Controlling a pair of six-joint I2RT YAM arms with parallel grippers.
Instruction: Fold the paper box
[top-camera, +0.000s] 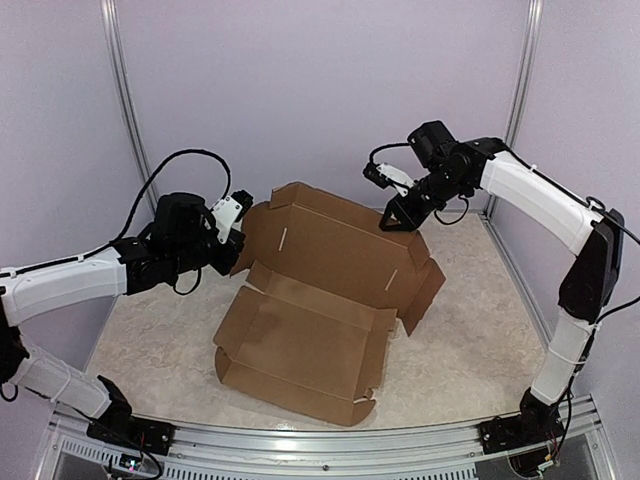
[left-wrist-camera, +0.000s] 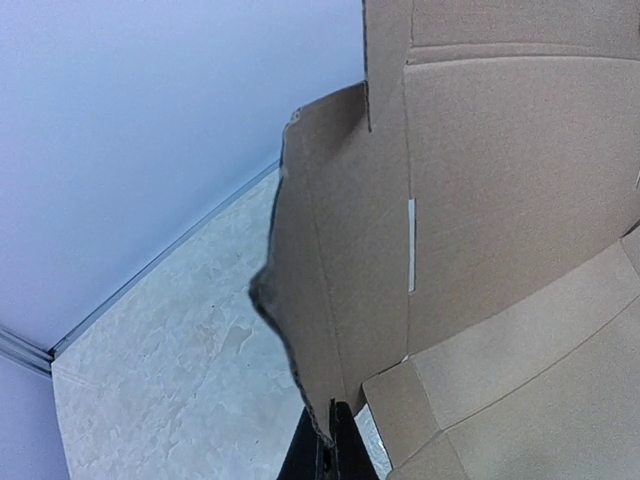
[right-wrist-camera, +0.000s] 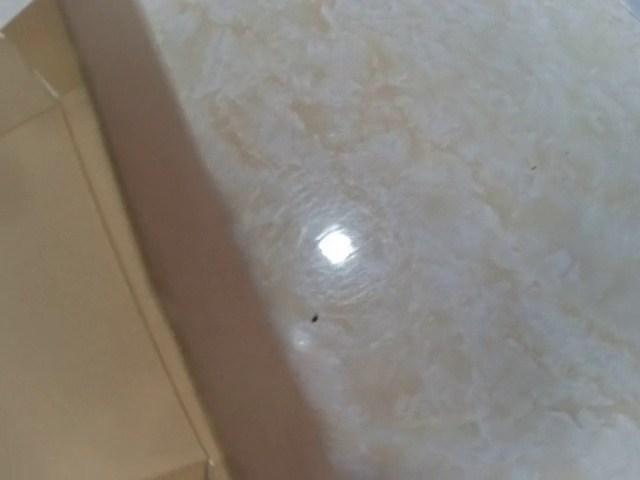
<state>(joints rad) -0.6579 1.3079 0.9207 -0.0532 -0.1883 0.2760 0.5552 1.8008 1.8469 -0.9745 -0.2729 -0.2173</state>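
You see the paper box (right-wrist-camera: 70, 300) filling the left side, with a faint crease (right-wrist-camera: 118, 250) running down it. Its shadowed edge (right-wrist-camera: 200, 280) cuts diagonally from upper left to bottom centre. Right of the box lies the marbled table (right-wrist-camera: 480, 200), with a bright glare spot (right-wrist-camera: 337, 245) and a tiny dark speck (right-wrist-camera: 314, 319) near that edge

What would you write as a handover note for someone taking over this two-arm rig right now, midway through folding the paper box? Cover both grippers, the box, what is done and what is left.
Left gripper: shut, pinching the side flap on the left of the paper box.
Right gripper: at the far right edge of the raised back panel; whether it grips cannot be told.
Box: mid-table; near panel almost flat, back panel tilted up.
Done: flaps partly lifted along their creases.
Left: stand the walls, tuck the tabs, close the lid.
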